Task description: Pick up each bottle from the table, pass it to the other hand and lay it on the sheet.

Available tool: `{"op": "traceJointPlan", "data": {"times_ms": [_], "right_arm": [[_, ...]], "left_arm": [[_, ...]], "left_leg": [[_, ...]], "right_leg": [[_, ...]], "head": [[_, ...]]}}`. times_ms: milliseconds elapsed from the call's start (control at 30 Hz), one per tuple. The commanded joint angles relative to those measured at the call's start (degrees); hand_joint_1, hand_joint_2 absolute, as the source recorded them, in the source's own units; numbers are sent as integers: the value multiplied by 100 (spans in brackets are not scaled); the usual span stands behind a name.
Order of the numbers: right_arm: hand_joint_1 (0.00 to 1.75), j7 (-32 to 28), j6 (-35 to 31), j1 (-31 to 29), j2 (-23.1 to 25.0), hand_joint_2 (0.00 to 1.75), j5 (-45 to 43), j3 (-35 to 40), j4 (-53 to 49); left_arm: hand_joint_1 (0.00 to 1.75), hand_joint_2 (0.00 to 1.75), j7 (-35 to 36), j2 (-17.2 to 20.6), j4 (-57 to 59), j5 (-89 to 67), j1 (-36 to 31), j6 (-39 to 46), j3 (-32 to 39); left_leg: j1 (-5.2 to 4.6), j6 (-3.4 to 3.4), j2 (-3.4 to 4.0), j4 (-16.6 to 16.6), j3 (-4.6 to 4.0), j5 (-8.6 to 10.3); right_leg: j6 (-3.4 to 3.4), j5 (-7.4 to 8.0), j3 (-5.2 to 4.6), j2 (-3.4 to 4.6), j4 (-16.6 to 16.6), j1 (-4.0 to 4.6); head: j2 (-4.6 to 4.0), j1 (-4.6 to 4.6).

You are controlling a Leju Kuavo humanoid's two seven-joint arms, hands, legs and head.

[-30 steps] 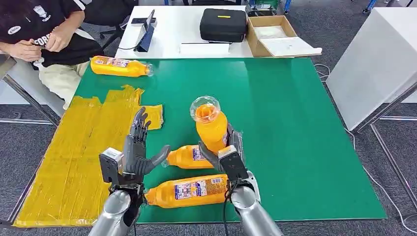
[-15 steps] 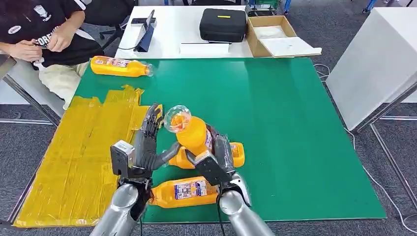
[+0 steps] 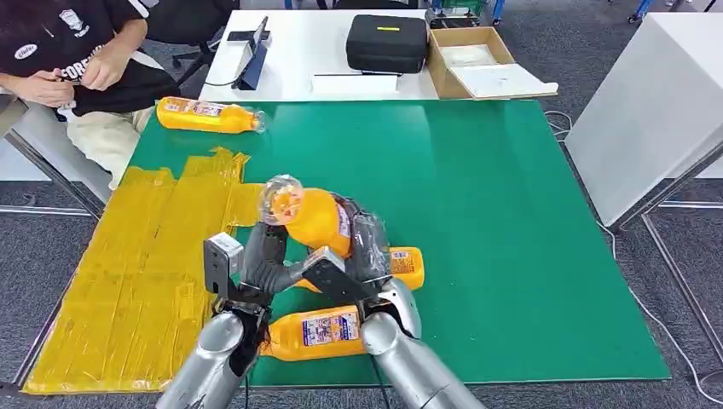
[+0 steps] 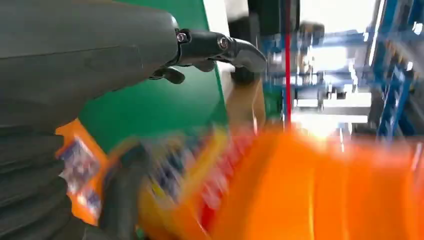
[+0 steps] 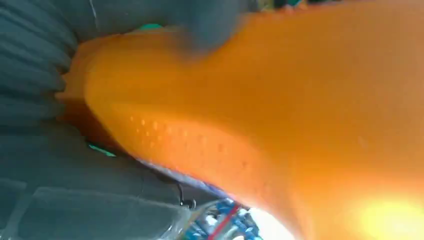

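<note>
We've got the orange plastic juice bottle (image 3: pixel 314 220) clamped in our right hand (image 3: pixel 354 260), tilted neck-first toward our left hand (image 3: pixel 263 260), whose fingers are apart beside it, not gripping yet. The handoff sits near the yellow taped sheet (image 3: pixel 136 273), presumably for a short drop.

Orange bottle (image 3: pixel 314 217) tilted above the green table, clear neck up-left — three more bottles lying flat.

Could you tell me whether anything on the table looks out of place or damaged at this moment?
The yellow sheet looks rough: wrinkled, with a ragged, uneven edge against the green mat. One bottle lies alone at the mat's far edge near a seated person, away from the others. No spill visible.
</note>
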Motion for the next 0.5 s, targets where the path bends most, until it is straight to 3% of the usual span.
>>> {"op": "traceJointPlan", "data": {"times_ms": [33, 133, 333, 500], "right_arm": [[175, 72, -88, -538, 90, 175, 87, 640, 832], [175, 72, -88, -538, 90, 175, 87, 640, 832], [175, 172, -76, -728, 90, 175, -407, 1326, 921], [175, 199, -176, -778, 90, 175, -694, 1545, 1015]], "left_arm": [[0, 175, 133, 27, 307, 68, -298, -182, 4], [0, 175, 133, 27, 307, 68, -298, -182, 4], [0, 175, 189, 61, 222, 44, -199, -128, 181], [0, 175, 189, 35, 168, 45, -155, -123, 273]], "left_leg": [[4, -14, -2, -1, 7, -2], [8, -24, -1, -1, 18, -6], [12, -36, 4, 1, 28, -11], [4, -14, 1, -3, 8, -2]], "right_leg": [[-8, -2, 9, -4, -3, 4], [-13, -5, 22, -5, -5, 8], [-21, -7, 33, -2, -5, 12], [-8, -2, 11, -1, -4, 3]], "head": [[0, 2], [0, 0], [0, 0], [0, 2]]}}
